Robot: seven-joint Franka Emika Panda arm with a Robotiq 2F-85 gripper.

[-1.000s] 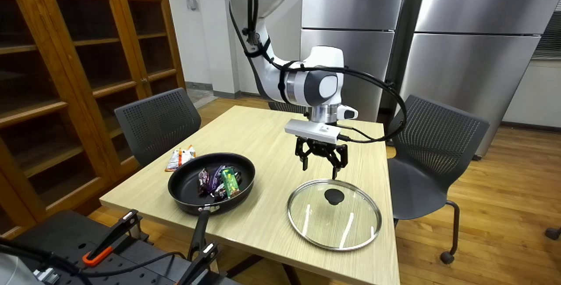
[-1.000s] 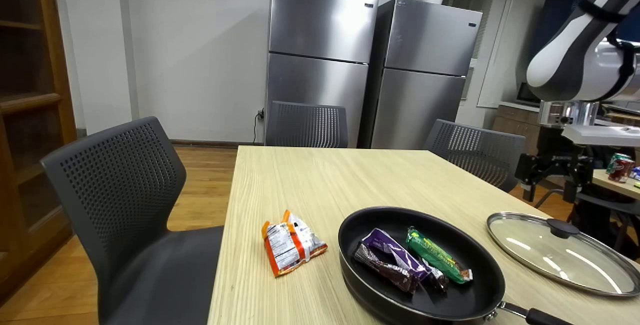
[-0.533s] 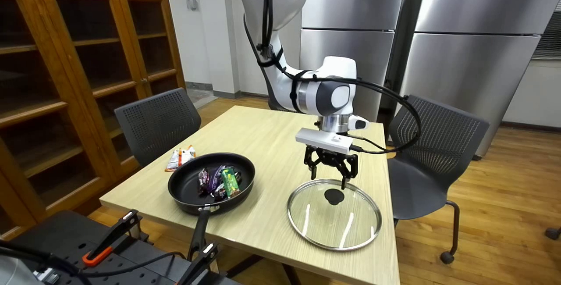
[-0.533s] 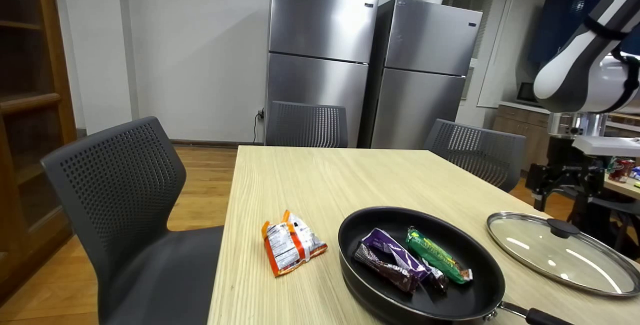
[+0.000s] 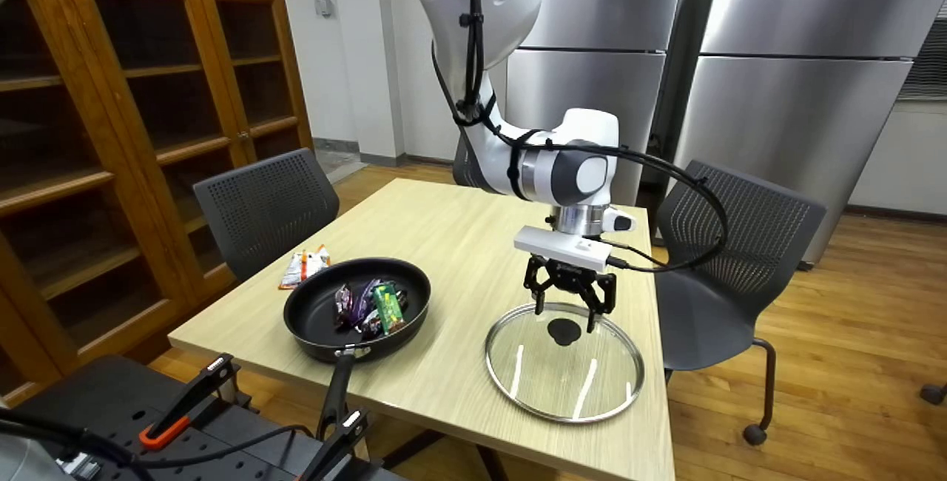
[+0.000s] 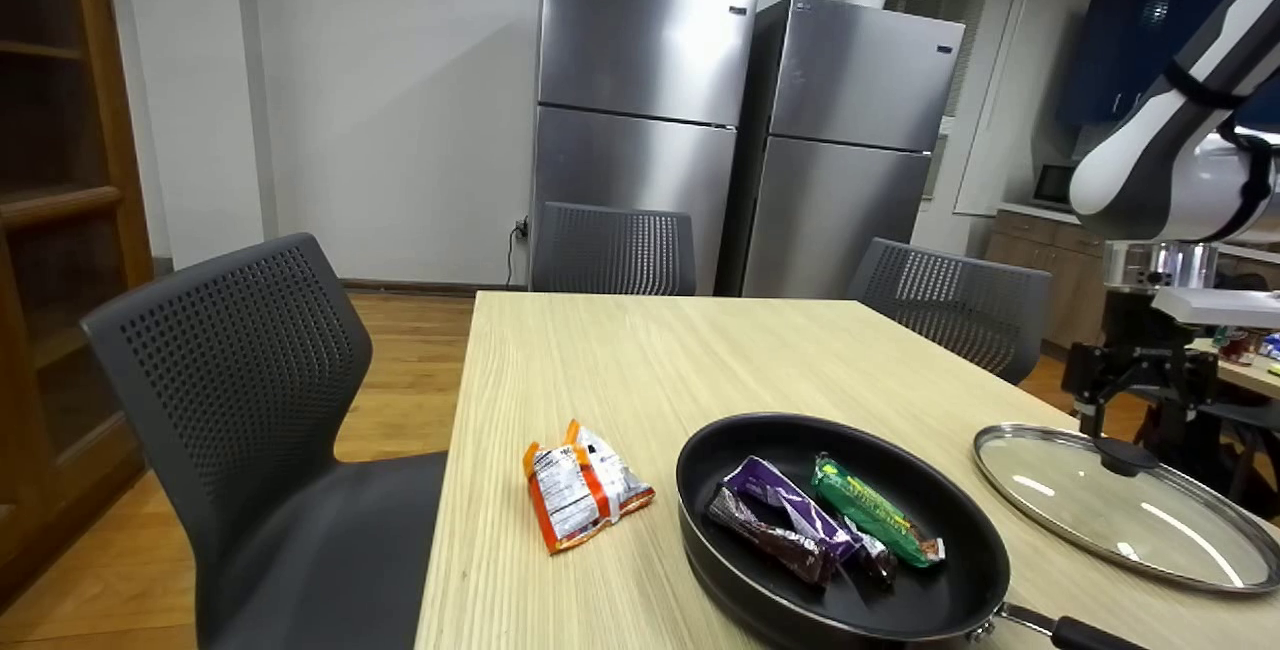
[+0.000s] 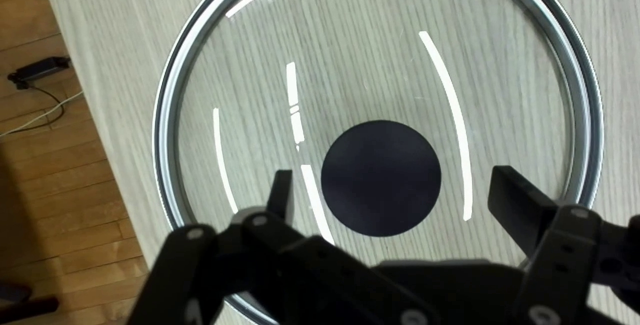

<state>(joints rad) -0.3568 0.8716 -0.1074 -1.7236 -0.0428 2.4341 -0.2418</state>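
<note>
Lid (image 5: 566,388) is lying flat on the tabletop (image 5: 459,244) directly below the end effector (image 5: 564,319), and from the wrist view its black knob (image 7: 381,178) lines up right between the jaws. They're spread wide and not gripping anything; honestly can't tell if the tips reach the glass. Off to one side of the end effector, well apart, there's a black skillet (image 5: 314,314) with some wrapped bars (image 6: 785,505) in it. Even farther out, past the skillet, is an orange-and-white snack bag (image 6: 590,490).
</note>
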